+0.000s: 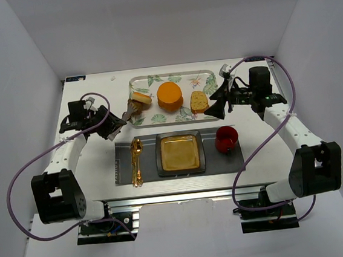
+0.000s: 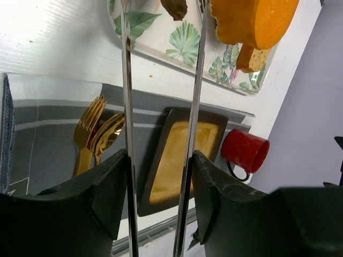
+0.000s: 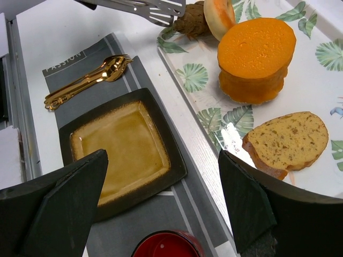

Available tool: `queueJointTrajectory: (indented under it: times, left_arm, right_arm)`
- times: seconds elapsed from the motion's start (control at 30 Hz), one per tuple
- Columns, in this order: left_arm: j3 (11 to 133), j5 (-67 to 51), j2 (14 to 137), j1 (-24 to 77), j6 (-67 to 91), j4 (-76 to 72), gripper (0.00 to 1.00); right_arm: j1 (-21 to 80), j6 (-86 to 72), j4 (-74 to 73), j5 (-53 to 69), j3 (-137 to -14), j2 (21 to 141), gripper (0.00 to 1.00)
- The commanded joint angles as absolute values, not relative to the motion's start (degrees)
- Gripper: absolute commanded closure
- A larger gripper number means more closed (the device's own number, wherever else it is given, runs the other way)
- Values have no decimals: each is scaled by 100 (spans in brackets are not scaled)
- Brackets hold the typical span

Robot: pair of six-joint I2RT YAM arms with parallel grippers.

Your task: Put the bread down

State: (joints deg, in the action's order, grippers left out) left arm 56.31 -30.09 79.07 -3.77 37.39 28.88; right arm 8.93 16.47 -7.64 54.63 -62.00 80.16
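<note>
Top external: approach step, by judgement. Left gripper (image 1: 117, 123) clamped on tongs (image 1: 128, 112), tips beside bread roll (image 1: 142, 98); right gripper (image 1: 218, 99) wide, empty. Next: pinch, lift.

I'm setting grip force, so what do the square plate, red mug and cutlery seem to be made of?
Square plate: probably glazed ceramic, with a glossy amber centre, a dark rim and soft reflections. Red mug: glossy red, either ceramic or enamelled metal; the look leaves it open. Cutlery: metal, in a polished gold finish with mirror-like highlights.
</note>
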Motion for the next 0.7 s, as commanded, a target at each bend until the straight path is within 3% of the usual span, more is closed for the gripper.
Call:
queueJointTrajectory:
  times: [0.0,0.3,0.4,0.67]
  left_arm:
    - [5818,-3155,8042,-360,3937,2558,41]
    - [5933,-3269,8455,-352,4034,2373,42]
    - [5845,-3296,8429,-360,4096,2242,48]
    - [5502,-3480,7981,-352,4166,2179,85]
  right_arm:
    - [844,1591,-580,5642,-6109,7787,12]
    - [817,1556,-527,5660,-6056,7708,12]
    - [817,1564,-527,5669,-6047,7691,12]
    - [817,1591,-580,5704,-6064,7664,12]
